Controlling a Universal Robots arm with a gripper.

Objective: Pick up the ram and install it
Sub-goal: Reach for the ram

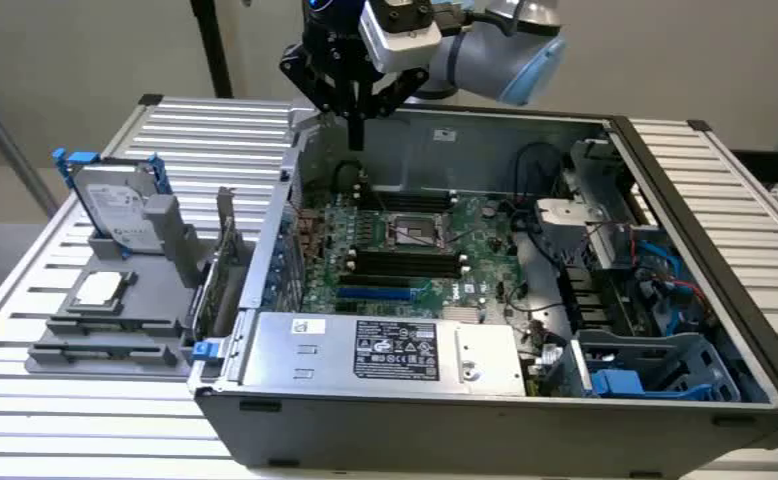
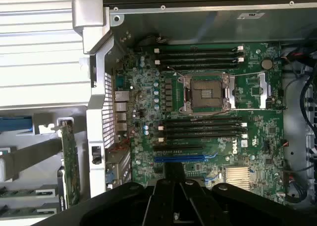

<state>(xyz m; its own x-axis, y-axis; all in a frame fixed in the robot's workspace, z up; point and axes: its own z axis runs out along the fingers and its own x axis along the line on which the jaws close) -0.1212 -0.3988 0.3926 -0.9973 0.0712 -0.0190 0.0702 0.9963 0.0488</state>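
Observation:
My gripper (image 1: pixel 357 115) hangs above the far rim of the open computer case (image 1: pixel 709 260), toward the exterior view's left. It is shut on nothing; the dark piece which points straight down is its own closed fingertips. In the wrist view the closed black fingertips stick out dark and narrow, with no ram between them, over the motherboard (image 2: pixel 247 151). The black memory slots (image 2: pixel 198 57) lie beyond the processor socket (image 2: pixel 207 92), and more slots (image 2: pixel 203 129) lie on its near side. The empty fingertips are well above the board, touching nothing.
A grey holder (image 1: pixel 56 350) on the slatted table at the exterior view's left carries a hard drive (image 1: pixel 112 205), a square silver processor chip (image 1: pixel 100 290) and a green expansion card (image 1: pixel 225 265). The power supply (image 1: pixel 376 350), drive cage (image 1: pixel 656 370) and cables crowd the case.

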